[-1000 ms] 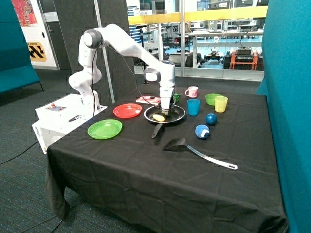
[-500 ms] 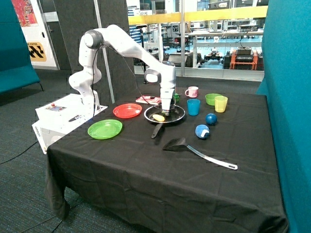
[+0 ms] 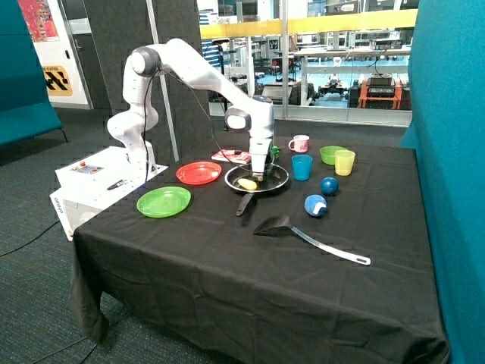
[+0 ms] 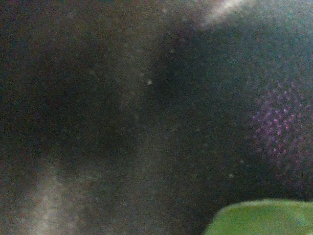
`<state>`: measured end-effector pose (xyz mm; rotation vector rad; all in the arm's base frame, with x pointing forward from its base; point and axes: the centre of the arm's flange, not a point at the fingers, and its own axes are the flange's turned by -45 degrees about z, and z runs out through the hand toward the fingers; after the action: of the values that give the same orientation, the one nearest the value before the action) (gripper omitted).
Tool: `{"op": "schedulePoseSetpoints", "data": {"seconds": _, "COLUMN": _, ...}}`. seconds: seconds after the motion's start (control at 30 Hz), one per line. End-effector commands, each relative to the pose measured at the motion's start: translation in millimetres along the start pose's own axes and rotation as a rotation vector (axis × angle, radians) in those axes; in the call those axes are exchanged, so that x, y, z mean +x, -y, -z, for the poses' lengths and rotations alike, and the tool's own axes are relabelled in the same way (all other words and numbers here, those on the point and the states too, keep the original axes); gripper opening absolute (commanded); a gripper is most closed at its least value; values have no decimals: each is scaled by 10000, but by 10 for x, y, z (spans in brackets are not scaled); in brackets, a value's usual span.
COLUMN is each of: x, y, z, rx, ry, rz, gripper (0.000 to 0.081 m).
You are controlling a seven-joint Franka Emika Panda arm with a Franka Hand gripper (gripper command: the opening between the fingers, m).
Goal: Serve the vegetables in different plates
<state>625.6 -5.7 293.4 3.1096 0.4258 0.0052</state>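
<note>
The pale yellow oval vegetable (image 3: 247, 183) lies in the black frying pan (image 3: 281, 180). My gripper (image 3: 259, 176) is lowered into the pan just behind the yellow piece. A small bright green thing shows beside my gripper behind the pan in the outside view. The wrist view is nearly all dark pan surface, with the edge of a green thing (image 4: 261, 219) at its border; I cannot tell what it is. The red plate (image 3: 198, 173) and the bright green plate (image 3: 164, 202) lie beside the pan toward the robot's base, both with nothing on them.
On the side of the pan away from the plates stand a blue cup (image 3: 301, 167), a pink mug (image 3: 300, 143), a green bowl (image 3: 329, 154) and a yellow cup (image 3: 344, 162). Two blue balls (image 3: 315, 205) and a black spatula (image 3: 276, 225) lie nearer the table's front.
</note>
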Motion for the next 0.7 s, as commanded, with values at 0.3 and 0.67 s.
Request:
{"op": "schedulePoseSetpoints", "data": {"seconds": 0.3, "x": -81, "y": -41, "z": -19, "rx": 34, "ry": 29, "rz": -142, "gripper": 0}}
{"op": "schedulePoseSetpoints", "data": {"seconds": 0.67, "x": -62, "y": 19, "z": -18, "rx": 34, "ry": 29, "rz": -92, "gripper": 0}}
